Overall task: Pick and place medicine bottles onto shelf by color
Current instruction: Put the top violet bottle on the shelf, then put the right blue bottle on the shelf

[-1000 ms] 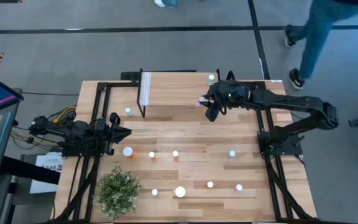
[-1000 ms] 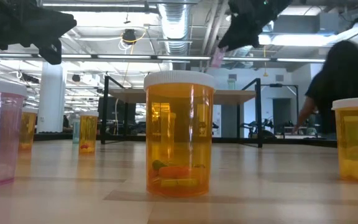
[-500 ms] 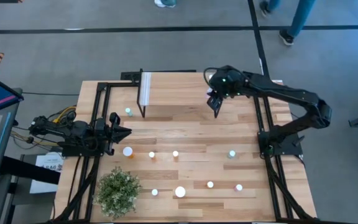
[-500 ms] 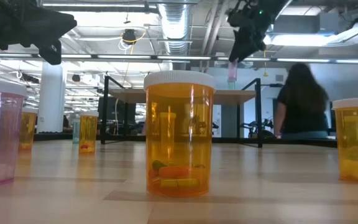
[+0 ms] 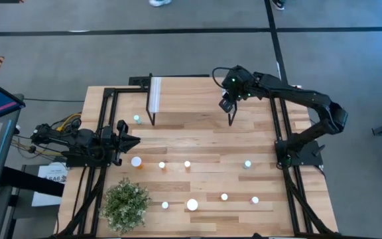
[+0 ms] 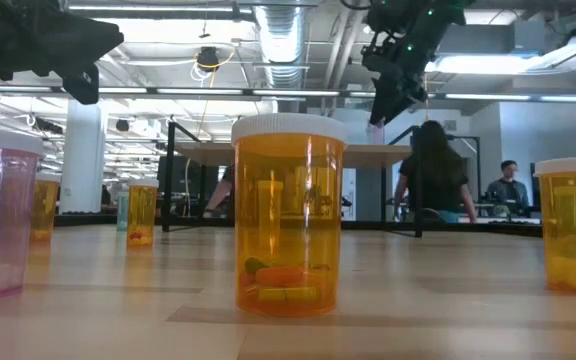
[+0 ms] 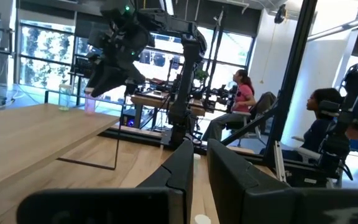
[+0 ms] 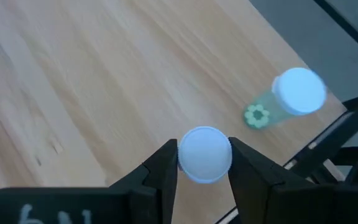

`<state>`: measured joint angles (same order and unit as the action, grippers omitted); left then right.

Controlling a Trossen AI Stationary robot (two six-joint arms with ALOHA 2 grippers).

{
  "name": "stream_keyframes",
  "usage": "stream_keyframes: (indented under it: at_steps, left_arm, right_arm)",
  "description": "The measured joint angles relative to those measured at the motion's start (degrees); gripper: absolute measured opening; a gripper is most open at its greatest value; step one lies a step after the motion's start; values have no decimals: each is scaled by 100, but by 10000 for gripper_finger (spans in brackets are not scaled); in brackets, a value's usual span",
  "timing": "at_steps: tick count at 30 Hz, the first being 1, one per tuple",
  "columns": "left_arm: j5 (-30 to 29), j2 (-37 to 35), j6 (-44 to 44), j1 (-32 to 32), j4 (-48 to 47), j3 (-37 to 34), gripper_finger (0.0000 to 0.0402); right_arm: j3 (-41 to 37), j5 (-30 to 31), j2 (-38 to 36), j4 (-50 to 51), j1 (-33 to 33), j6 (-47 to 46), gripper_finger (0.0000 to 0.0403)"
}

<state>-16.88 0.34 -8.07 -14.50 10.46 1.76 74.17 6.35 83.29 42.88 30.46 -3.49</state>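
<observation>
My right gripper (image 5: 227,102) hangs over the right end of the light-wood shelf (image 5: 184,96), shut on a small pink medicine bottle (image 6: 375,133). A teal bottle (image 8: 289,99) stands on its base on the shelf close beside it. My left gripper (image 5: 128,141) waits, shut, well above the table's left side. The other white-capped bottles stand on the tabletop: a teal one (image 5: 136,119) by the shelf's left leg, a large orange one (image 6: 288,215) near the front, and several small ones in between. My right gripper pinches the pink bottle by its white cap (image 8: 205,155), one finger on each side, coming from above and pointing down. The bottle hangs upright below the fingers (image 6: 388,95). Its base is at the shelf top (image 7: 90,111); whether it rests there I cannot tell.
A green bushy plant (image 5: 126,204) stands at the near left corner. The shelf's white strip (image 5: 155,96) marks its left end, and bare plank lies between it and my right gripper. People stand in the room behind the table.
My right gripper carried the pink bottle a little toward the table's far edge, over the shelf's right end, and came down toward the shelf top. The bottle, tilted a second ago, now hangs upright. A person walked across the room behind.
</observation>
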Motion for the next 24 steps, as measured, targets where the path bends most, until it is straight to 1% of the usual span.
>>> stream_keyframes:
  at_steps: [8, 17, 21, 24]
  left_arm:
    - [11, 0, 0, 2, -1, 0, 34]
    - [14, 0, 2, 2, -2, 0, 34]
    - [13, 0, 4, 0, -2, 0, 34]
    - [17, 0, -1, 0, -2, 0, 34]
  right_arm:
    - [-36, -44, 28, 7, -9, -34, 175]
    - [-39, -42, -284, 119, -49, -88, 226]
    - [-37, -42, -552, 335, -137, -158, 233]
    - [-35, -38, -831, 401, -324, -251, 231]
